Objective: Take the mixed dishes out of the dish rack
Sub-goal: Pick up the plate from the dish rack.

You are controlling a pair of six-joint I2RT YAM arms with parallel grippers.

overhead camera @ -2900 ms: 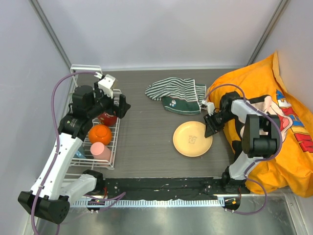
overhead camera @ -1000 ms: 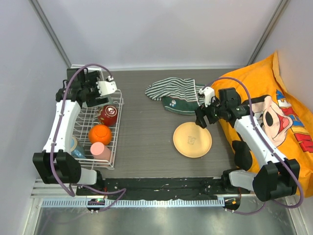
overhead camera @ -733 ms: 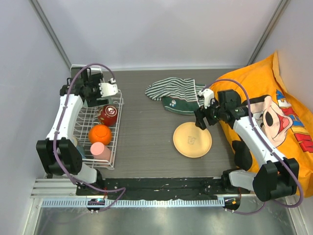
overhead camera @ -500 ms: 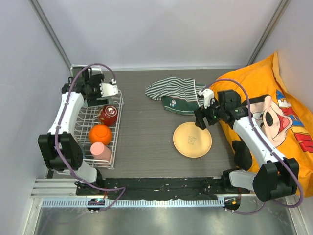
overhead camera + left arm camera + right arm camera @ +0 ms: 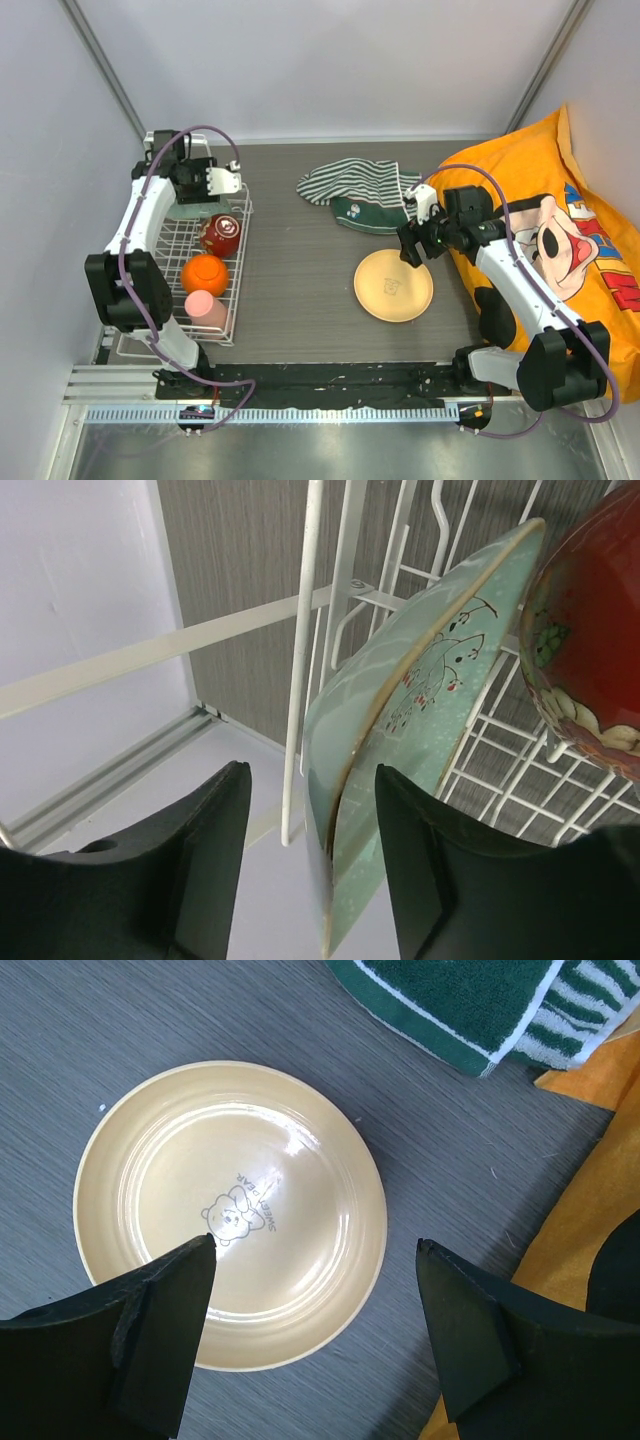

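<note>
Green tray (image 5: 420, 710) stands between parted jaws of the left pincer (image 5: 312, 772), right pincer (image 5: 315, 1248) hovering wide.

Only one readable bit: tiny print mid-plate (image 5: 300, 1150), right beside a little bear drawing (image 5: 226, 1218), looks like "SWEET BEAR", upside down in the right wrist view. Red letters on the orange cloth (image 5: 545, 150) cut off, can't read.

Left arm stretched forward, left pincer (image 5: 312, 770) fingers apart, right arm bent inward, right pincer (image 5: 315, 1243) spread wide
</note>
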